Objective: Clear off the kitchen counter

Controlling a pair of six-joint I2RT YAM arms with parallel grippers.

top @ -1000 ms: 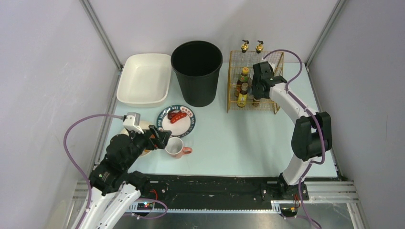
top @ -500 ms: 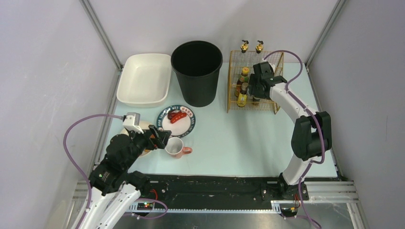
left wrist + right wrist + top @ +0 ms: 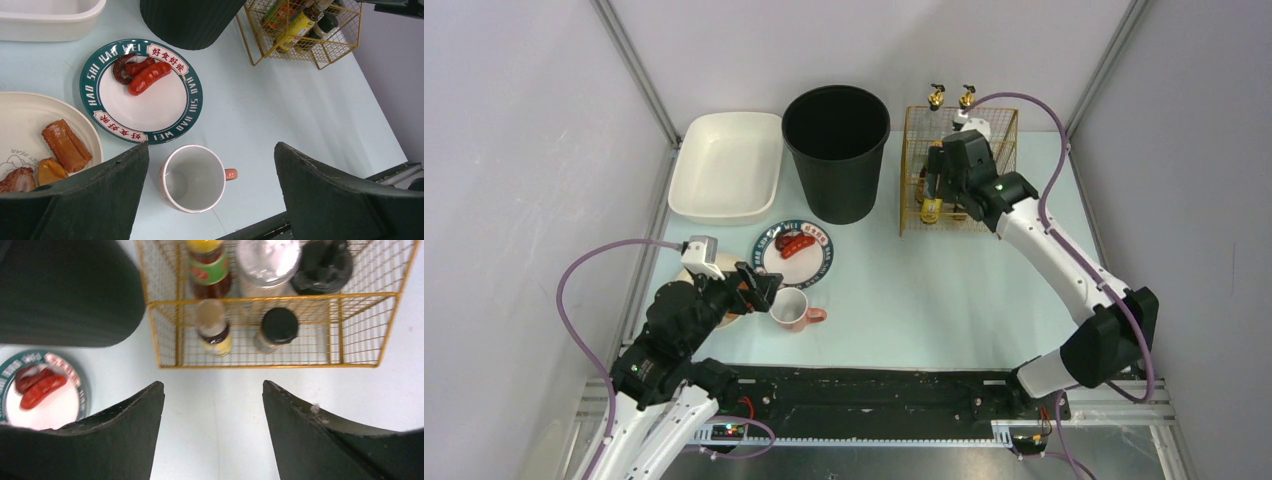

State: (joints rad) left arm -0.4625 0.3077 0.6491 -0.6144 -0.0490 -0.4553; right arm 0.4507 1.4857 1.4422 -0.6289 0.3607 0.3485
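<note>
The kitchen counter (image 3: pixel 924 290) looks smooth and matt (the wire rack (image 3: pixel 320 330), metal).

Two plates (image 3: pixel 150 107), one mug (image 3: pixel 192 177), one black bin (image 3: pixel 836 150), one white tray (image 3: pixel 727 165), one wire rack (image 3: pixel 300 365), five bottles (image 3: pixel 214 325).

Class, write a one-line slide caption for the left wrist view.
Jaws open, the left gripper faces an empty mug beside a sausage plate on the counter.

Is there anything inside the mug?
No, the mug shows only its bare white inside in the left wrist view.
</note>
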